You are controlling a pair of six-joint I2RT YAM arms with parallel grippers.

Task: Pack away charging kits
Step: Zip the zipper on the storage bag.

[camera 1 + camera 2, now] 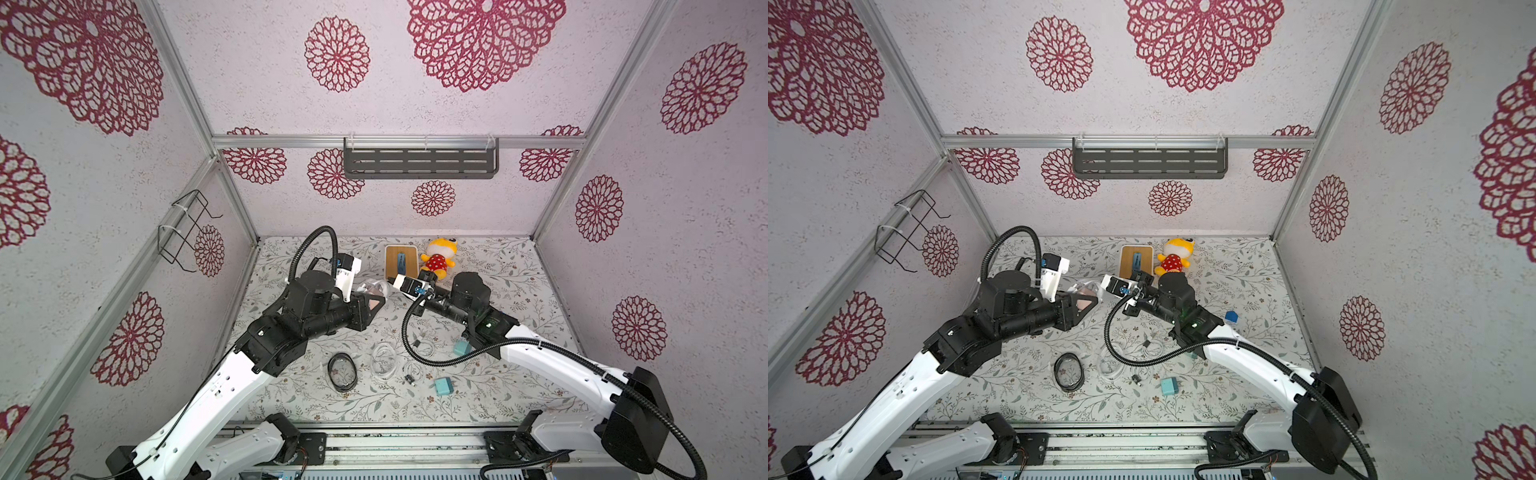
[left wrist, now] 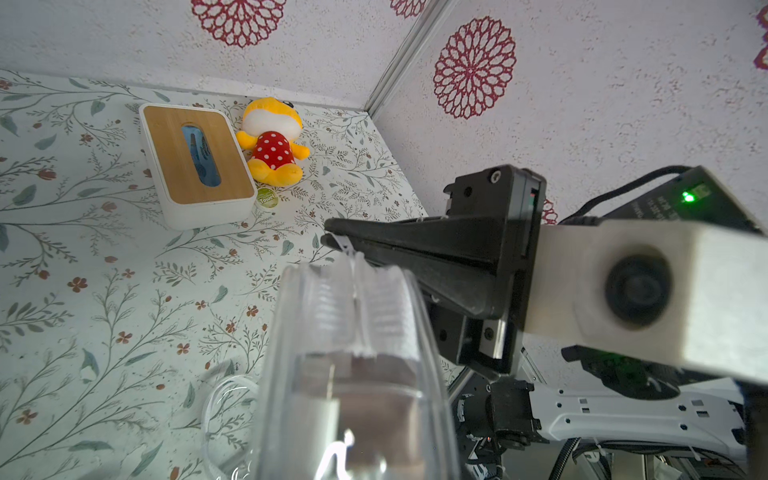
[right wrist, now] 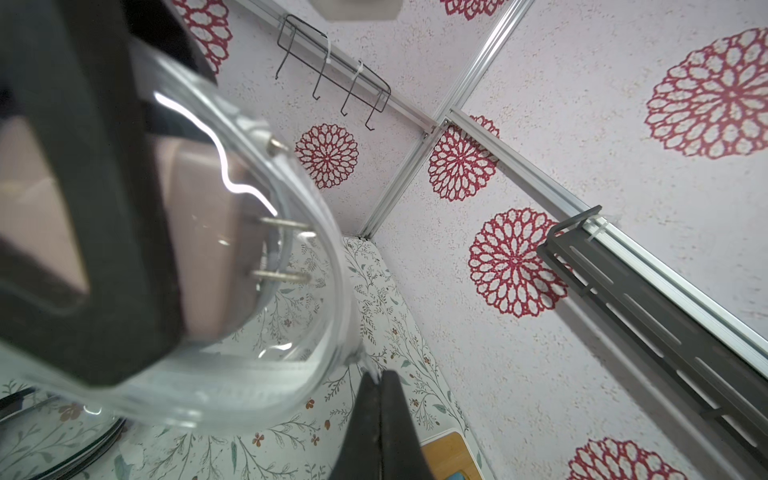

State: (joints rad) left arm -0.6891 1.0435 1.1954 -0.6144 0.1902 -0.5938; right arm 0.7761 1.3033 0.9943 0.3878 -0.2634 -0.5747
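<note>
- Currently the left gripper (image 1: 380, 300) is closed partway on a clear bag (image 2: 353, 374), holding it up off the floral table (image 1: 498, 374) toward the back middle.
- Inside that bag sits the pale pink adapter (image 3: 199, 232); the right wrist view shows its metal prongs through the plastic, and the pink also shows through the cut-out in the left gripper's black finger.
- The right gripper (image 2: 338, 243) has its jaws pressed together, pinching a thin edge of the bag's mouth.
- One teal adapter (image 1: 443, 386) lies on the table near the front, well apart from the bag.
- A second teal adapter (image 1: 460, 348) lies partly hidden under the right arm.
- Coiled white cables (image 1: 384, 360) lie loose on the table between the two arms, with a small dark connector end just beside them.
- A dark-rimmed round thing (image 1: 342, 372) lies next to the cables, on the left arm's side.
- At the back stand a white box with a wooden lid (image 1: 401, 262) and a yellow plush toy (image 1: 440, 257) just beside it.
</note>
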